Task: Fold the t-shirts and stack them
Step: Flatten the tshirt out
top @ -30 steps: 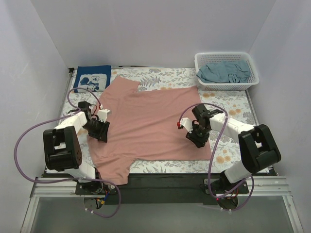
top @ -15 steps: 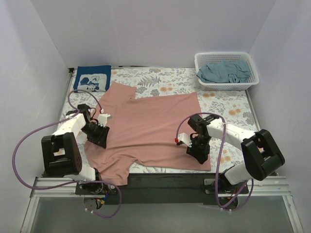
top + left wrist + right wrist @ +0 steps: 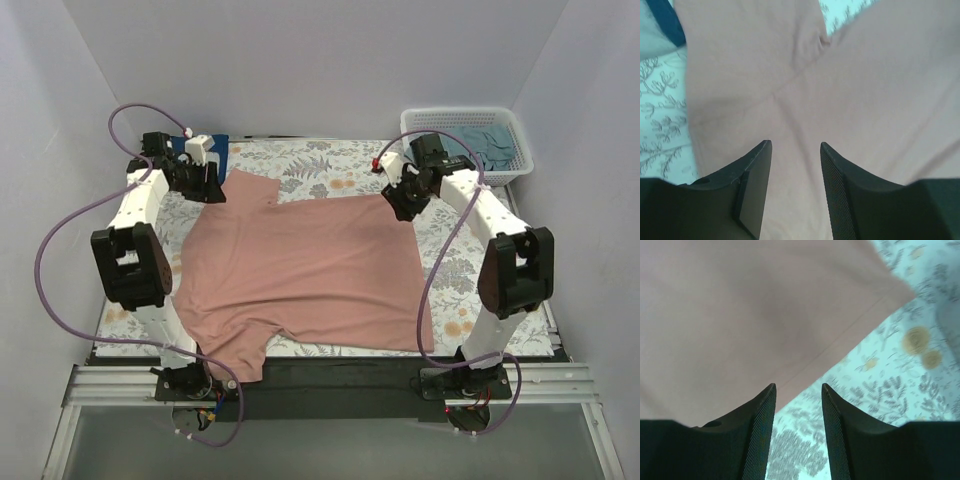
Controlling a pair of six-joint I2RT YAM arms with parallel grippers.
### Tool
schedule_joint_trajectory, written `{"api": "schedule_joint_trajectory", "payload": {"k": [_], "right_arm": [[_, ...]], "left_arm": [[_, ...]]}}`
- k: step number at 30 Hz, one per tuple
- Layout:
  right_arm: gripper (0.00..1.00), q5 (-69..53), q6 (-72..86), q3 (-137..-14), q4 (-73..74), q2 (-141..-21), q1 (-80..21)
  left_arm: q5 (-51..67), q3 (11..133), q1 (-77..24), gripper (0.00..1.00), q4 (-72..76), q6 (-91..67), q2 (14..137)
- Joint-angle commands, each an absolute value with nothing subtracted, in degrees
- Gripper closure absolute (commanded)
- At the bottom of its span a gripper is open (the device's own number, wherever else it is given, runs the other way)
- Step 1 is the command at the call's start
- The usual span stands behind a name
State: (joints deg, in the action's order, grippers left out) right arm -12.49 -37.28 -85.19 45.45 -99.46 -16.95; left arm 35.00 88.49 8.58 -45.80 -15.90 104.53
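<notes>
Left gripper (image 3: 205, 186) and right gripper (image 3: 402, 200) have moved from the pink t-shirt's (image 3: 300, 270) sides to its far corners

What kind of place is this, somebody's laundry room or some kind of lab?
Most likely a lab test cell, not a home: plain white walls close it in, two robot arms, left and right, are bolted along the near edge, and a pink t-shirt lies spread on a floral table cloth.

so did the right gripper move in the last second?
Yes. The right gripper went from the near right part of the pink t-shirt to its far right corner, toward the white basket.
</notes>
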Motion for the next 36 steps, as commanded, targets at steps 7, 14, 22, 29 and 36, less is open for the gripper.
{"api": "schedule_joint_trajectory", "payload": {"k": [7,14,22,29,36], "right_arm": [[0.49,-4.2,-18.3,-87.9,20.3,-110.5,-12.7],[0.43,-5.0,-14.2,-91.0,15.6,-117.3,-10.6],[0.39,-8.2,-14.1,-93.6,13.3,-122.9,-10.0],[0.37,-8.4,-14.2,-94.7,12.3,-126.1,-10.0],[0.37,-2.2,-13.3,-94.5,12.0,-127.4,-9.9]], "left_arm": [[37.6,98.3,8.8,0.54,-27.6,-32.8,113.7],[37.2,102.8,8.7,0.54,-27.2,-33.1,119.3],[37.6,103.9,8.6,0.53,-26.9,-32.7,121.6],[37.9,104.4,8.6,0.53,-26.5,-33.1,122.5],[38.3,105.0,8.5,0.53,-26.4,-33.2,123.6]]}}
